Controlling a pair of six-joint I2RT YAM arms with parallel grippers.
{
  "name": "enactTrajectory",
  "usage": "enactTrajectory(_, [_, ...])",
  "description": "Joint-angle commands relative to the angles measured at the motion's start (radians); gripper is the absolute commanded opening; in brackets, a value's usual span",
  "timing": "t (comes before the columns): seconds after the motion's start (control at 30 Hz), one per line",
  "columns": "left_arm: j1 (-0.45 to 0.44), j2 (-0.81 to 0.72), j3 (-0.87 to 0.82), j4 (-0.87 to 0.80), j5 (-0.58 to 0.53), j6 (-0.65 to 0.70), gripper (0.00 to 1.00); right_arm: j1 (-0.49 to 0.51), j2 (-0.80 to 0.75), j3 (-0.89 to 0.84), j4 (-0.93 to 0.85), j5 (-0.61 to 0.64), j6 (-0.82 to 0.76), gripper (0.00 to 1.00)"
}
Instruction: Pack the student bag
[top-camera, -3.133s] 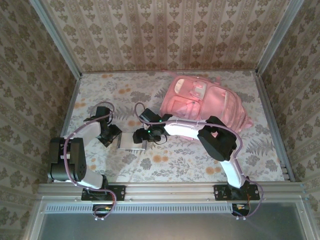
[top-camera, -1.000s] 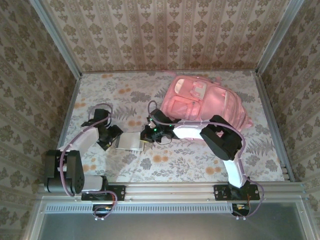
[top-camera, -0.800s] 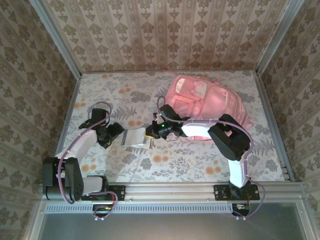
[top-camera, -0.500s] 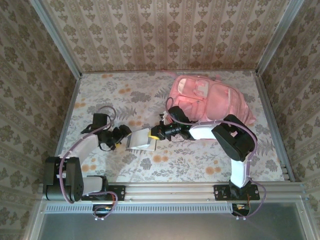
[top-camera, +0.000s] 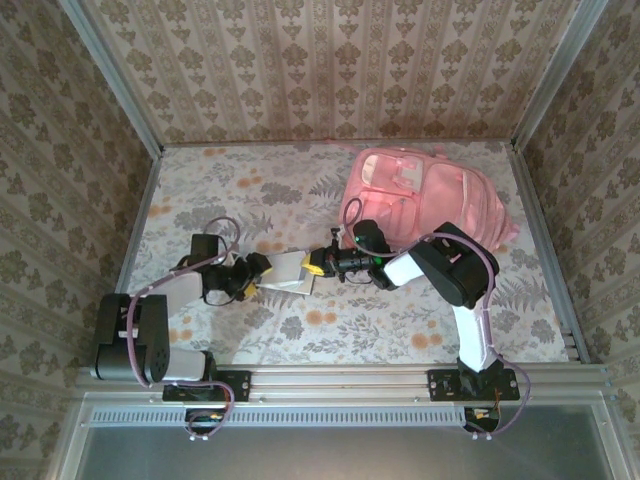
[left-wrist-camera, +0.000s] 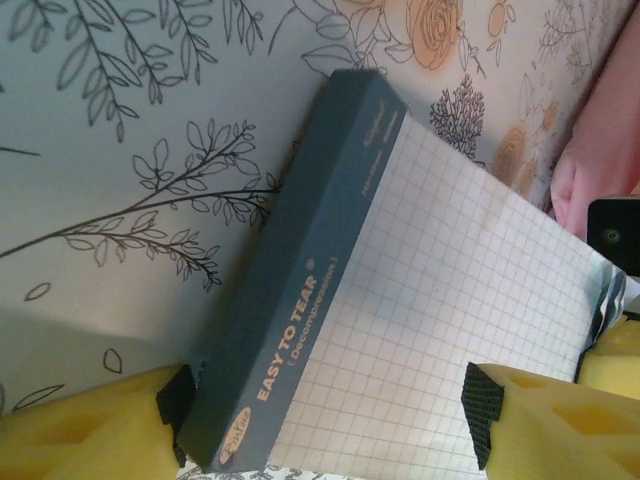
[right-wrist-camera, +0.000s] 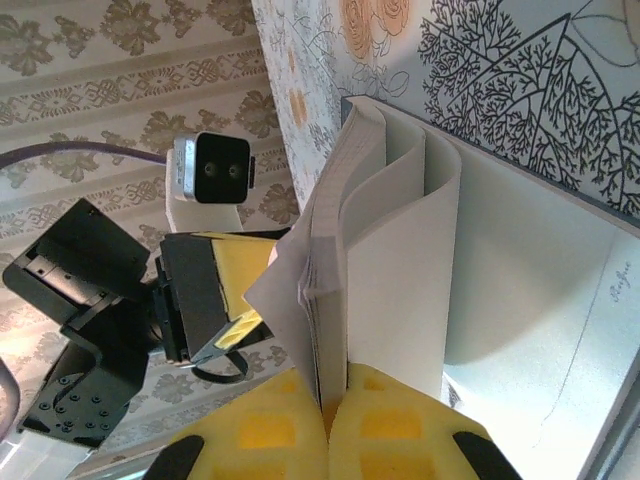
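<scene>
Since the earliest frame the pad (top-camera: 287, 272) has travelled rightward across the table (top-camera: 230, 190) toward the bag (top-camera: 440, 195). The bag itself has slid toward the right wall. The right arm is now reaching far out over the table while the left arm is folded back on itself.

The bag is lying at the far right of the table, pockets up, its near edge just behind the right wrist. The right gripper (right-wrist-camera: 325, 405) is pinching the pad's loose sheets. Its yellow fingers are pressing together on the paper edge while the sheets are fanning apart beyond them.

The left gripper (left-wrist-camera: 325, 415) is straddling the pad's opposite end, its fingers (left-wrist-camera: 90, 425) standing wide on either side of the grid page. One black tip is touching the blue-grey spine, but the fingers are not squeezing yet. The pad is sitting between the two grippers.
</scene>
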Motion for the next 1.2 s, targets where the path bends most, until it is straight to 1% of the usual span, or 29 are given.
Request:
enactTrajectory(0.0, [-0.019, 0.026, -0.016, 0.098, 0.049, -0.054, 0.67, -0.018, 0.034, -0.017, 0.064, -0.001, 0.075, 0.0])
enactTrajectory(0.03, [-0.021, 0.028, -0.015, 0.106, 0.046, -0.059, 0.63, -0.018, 0.034, -0.018, 0.062, -0.001, 0.073, 0.0])
enactTrajectory(0.1, [-0.022, 0.025, -0.015, 0.122, 0.035, -0.074, 0.51, -0.019, 0.031, -0.02, 0.056, -0.002, 0.069, 0.0])
enactTrajectory(0.2, [-0.022, 0.013, -0.01, 0.14, 0.029, -0.089, 0.38, -0.018, 0.029, -0.024, 0.045, 0.0, 0.06, 0.0])
enactTrajectory(0.33, [-0.022, -0.044, 0.008, 0.109, 0.006, -0.079, 0.29, -0.017, 0.016, -0.023, -0.02, 0.003, 0.021, 0.0])
enactTrajectory(0.47, [-0.021, -0.124, 0.031, 0.037, -0.03, -0.05, 0.15, -0.016, -0.008, -0.025, -0.069, 0.013, -0.009, 0.0])
enactTrajectory(0.5, [-0.019, -0.145, 0.036, 0.016, -0.059, -0.049, 0.1, -0.016, -0.015, -0.027, -0.076, 0.018, -0.011, 0.02])
enactTrajectory(0.57, [-0.019, -0.184, 0.044, -0.016, -0.082, -0.051, 0.08, -0.015, -0.039, -0.031, -0.102, 0.03, -0.022, 0.08])
enactTrajectory(0.6, [-0.018, -0.206, 0.048, -0.024, -0.088, -0.057, 0.08, -0.015, -0.057, -0.032, -0.128, 0.041, -0.034, 0.12])
enactTrajectory(0.63, [-0.018, -0.222, 0.051, -0.028, -0.091, -0.065, 0.07, -0.013, -0.078, -0.034, -0.156, 0.05, -0.046, 0.19])
enactTrajectory(0.7, [-0.016, -0.266, 0.054, -0.032, -0.093, -0.087, 0.07, -0.008, -0.134, -0.034, -0.249, 0.078, -0.093, 0.42])
enactTrajectory(0.77, [-0.016, -0.31, 0.058, -0.036, -0.098, -0.112, 0.06, -0.001, -0.21, -0.041, -0.351, 0.127, -0.142, 0.55])
enactTrajectory(0.83, [-0.015, -0.359, 0.06, -0.038, -0.106, -0.138, 0.05, 0.005, -0.296, -0.051, -0.469, 0.194, -0.194, 0.63])
enactTrajectory(0.87, [-0.014, -0.386, 0.062, -0.041, -0.111, -0.156, 0.05, 0.009, -0.339, -0.054, -0.527, 0.223, -0.217, 0.69])
enactTrajectory(0.9, [-0.014, -0.415, 0.064, -0.04, -0.117, -0.175, 0.04, 0.014, -0.378, -0.058, -0.574, 0.25, -0.23, 0.77])
enactTrajectory(1.0, [-0.019, -0.481, 0.067, -0.027, -0.133, -0.241, 0.0, 0.03, -0.461, -0.081, -0.595, 0.288, -0.207, 0.95])
enactTrajectory(1.07, [-0.03, -0.514, 0.06, 0.005, -0.141, -0.294, 0.0, 0.047, -0.488, -0.093, -0.548, 0.289, -0.165, 0.99])
enactTrajectory(1.17, [-0.05, -0.553, 0.051, 0.037, -0.159, -0.367, 0.0, 0.084, -0.499, -0.089, -0.455, 0.293, -0.104, 1.0])
